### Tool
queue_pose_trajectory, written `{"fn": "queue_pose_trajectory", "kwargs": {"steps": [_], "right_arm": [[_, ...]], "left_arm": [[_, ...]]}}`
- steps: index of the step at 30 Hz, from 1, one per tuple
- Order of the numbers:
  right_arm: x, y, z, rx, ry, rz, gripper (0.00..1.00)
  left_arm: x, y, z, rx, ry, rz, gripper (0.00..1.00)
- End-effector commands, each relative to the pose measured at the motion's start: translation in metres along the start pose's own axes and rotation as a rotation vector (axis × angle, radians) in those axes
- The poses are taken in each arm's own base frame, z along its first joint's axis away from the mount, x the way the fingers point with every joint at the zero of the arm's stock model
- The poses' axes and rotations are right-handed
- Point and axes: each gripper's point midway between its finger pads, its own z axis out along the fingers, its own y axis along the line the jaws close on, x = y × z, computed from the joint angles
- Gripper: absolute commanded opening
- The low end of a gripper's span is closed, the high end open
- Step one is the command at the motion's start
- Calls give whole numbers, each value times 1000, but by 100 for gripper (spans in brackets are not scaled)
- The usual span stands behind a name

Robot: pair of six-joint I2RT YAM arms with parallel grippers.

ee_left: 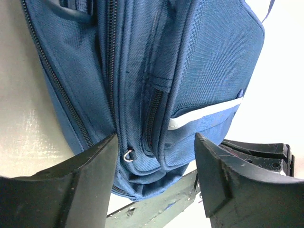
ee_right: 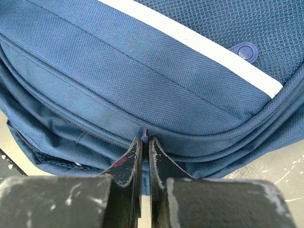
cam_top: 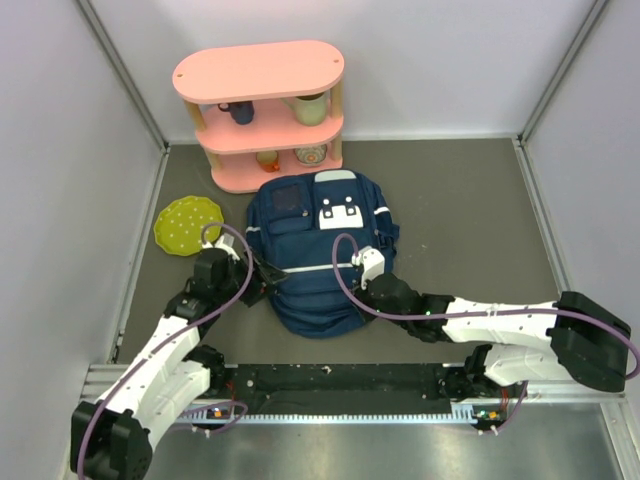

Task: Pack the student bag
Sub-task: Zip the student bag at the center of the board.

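Student bag [cam_top: 320,250] lies on the surface [cam_top: 450,200].
Left claw [ee_left: 156,140] apart at its left side; right claw [ee_right: 146,140] clamped on a navy zipper tab [ee_right: 145,131].

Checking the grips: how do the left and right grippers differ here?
The left gripper is open, the right gripper shut. The left faces the student bag's side without gripping; the right pinches what looks like a small zipper tab on its edge. Both are at the bag.
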Motion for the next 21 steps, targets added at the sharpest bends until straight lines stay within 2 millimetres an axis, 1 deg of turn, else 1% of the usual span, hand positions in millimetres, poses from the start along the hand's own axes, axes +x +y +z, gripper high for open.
{"fn": "queue_pose_trajectory", "kwargs": {"steps": [1,3,4,5,7,8,9,10,11,12,14,16,18,19,21], "right_arm": [[-35,14,1,-30,-91,32,0],[-34,14,1,-30,-87,30,0],[-34,13,0,-27,-87,29,0],[-34,13,0,-27,-88,25,0],[-34,11,-1,-23,-90,25,0],[-34,11,-1,-20,-91,25,0],[-35,11,-1,-21,-93,26,0],[-34,11,-1,-20,-92,24,0],[-33,11,-1,-19,-89,23,0],[-34,11,-1,-18,-91,23,0],[-35,11,-1,-17,-92,25,0],[-36,10,-1,-15,-96,24,0],[-36,10,-2,-14,-98,25,0],[-36,10,-2,-12,-97,25,0],[-36,10,-2,-12,-97,25,0]], "left_arm": [[-9,-28,-4,97,-37,-44,70],[-8,-30,-7,92,-27,-32,80],[-9,-31,-10,86,-28,-21,89],[-10,-31,-14,63,-30,-16,90],[-13,-30,-19,34,-40,19,91],[-16,-33,-22,28,-49,31,92],[-16,-28,-24,-3,-50,41,93],[-17,-27,-26,-17,-52,44,93],[-19,-30,-27,-20,-58,51,93],[-20,-27,-29,-38,-60,56,93],[-22,-30,-31,-41,-69,58,93],[-22,-34,-29,-17,-66,54,93],[-19,-31,-24,-20,-44,34,93],[-19,-33,-22,-6,-41,33,93],[-16,-28,-17,-14,-28,16,92]]}}
